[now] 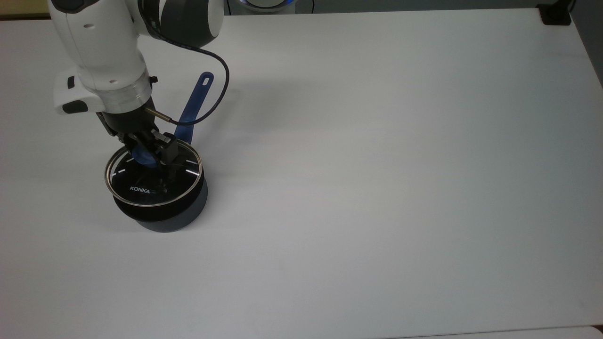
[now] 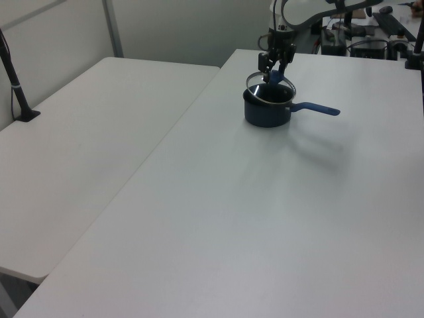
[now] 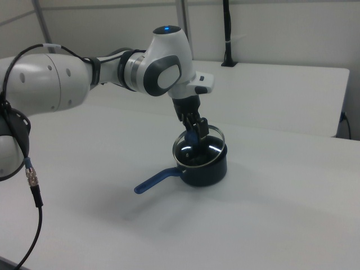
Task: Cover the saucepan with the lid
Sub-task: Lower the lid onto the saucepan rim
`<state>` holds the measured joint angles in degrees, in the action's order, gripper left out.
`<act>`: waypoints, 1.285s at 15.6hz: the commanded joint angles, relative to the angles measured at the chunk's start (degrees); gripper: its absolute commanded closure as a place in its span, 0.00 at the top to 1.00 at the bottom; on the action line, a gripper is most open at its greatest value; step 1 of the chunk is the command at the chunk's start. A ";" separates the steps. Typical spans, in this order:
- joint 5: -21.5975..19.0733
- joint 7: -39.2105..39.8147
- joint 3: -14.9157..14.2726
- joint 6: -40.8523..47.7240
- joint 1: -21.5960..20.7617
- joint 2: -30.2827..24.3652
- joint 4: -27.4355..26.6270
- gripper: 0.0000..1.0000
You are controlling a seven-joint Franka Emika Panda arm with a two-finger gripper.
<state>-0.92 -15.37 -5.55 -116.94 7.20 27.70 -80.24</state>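
Arm: white Franka, reaching in from the far left corner of the table in the top view, last link pointing steeply down, slightly tilted, over the saucepan.
Wrist: white flange with a grey metal ring, black cable looping from it past the pan handle.
Tool: black, fingers clamped on the blue knob of the lid; seen also in the left view and the right view.
Lid: clear glass disc with thin metal rim, white "KONKA" lettering near its front edge; held over the pan's mouth, a little tilted in the right view, its rim overhanging the pan toward the top view's left; whether any part touches the pan rim cannot be told.
Saucepan: upright on the table, near the left edge in the top view, about midway between the near and far edges; black inside, dark grey-blue wall.
Pan handle: long, blue, oval hole at the end, pointing toward the far edge of the table in the top view, toward the left view's right.
Second table: white, just beside the first at the left view's left.
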 commanded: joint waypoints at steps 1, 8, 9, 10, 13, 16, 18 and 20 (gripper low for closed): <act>-1.63 -1.24 -1.66 -1.72 -1.40 -0.11 0.35 0.53; -2.16 -1.50 -2.01 -1.81 -1.48 0.59 0.52 0.53; -2.16 -1.50 -2.01 -1.89 -1.83 0.68 0.52 0.53; -2.16 -1.50 -2.01 -1.89 -2.10 0.94 0.52 0.53; -2.07 -1.50 -2.01 -3.64 -2.19 1.04 0.26 0.53; -1.98 -1.41 -2.01 -3.91 -2.28 1.21 0.00 0.53; -1.98 -1.41 -2.01 -3.91 -2.28 1.21 0.00 0.53; -1.72 -1.15 -2.01 -3.91 -2.28 1.73 0.00 0.53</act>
<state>-1.76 -16.22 -5.99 -119.81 6.36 28.80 -80.24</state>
